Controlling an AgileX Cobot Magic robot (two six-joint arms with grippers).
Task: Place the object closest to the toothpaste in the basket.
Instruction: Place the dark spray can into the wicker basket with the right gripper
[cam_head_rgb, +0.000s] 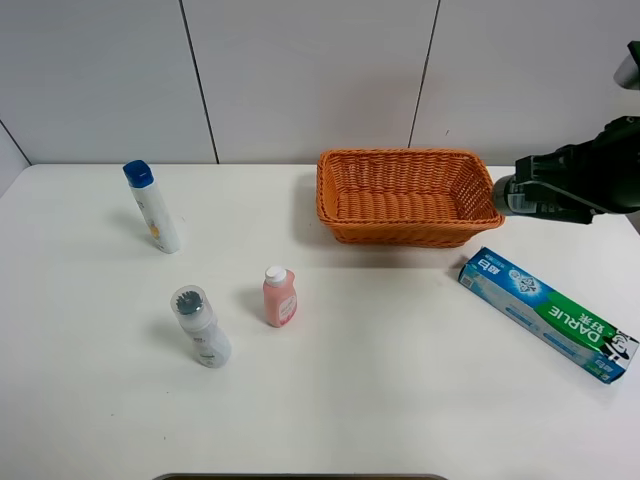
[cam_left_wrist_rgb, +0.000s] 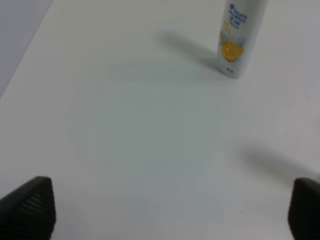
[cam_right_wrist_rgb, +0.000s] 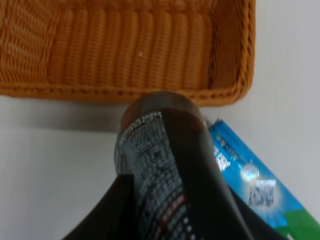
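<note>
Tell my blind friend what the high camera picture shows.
The right gripper holds a dark bottle beside an orange basket. A toothpaste box lies nearby. A blue-capped bottle, a pink bottle and a white bottle stand left on the table.

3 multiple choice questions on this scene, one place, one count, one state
1. Where is the toothpaste box relative to the basket?
A left of it
B in front, toward its right
C inside it
2. How many bottles stand on the table?
A two
B three
C five
3. The left gripper is
A open
B shut on a bottle
C shut on the box

B: it lies off the basket's front right corner.
B: blue-capped bottle, pink bottle, grey-capped bottle.
A: its jaws stand wide apart, nothing between.
</note>
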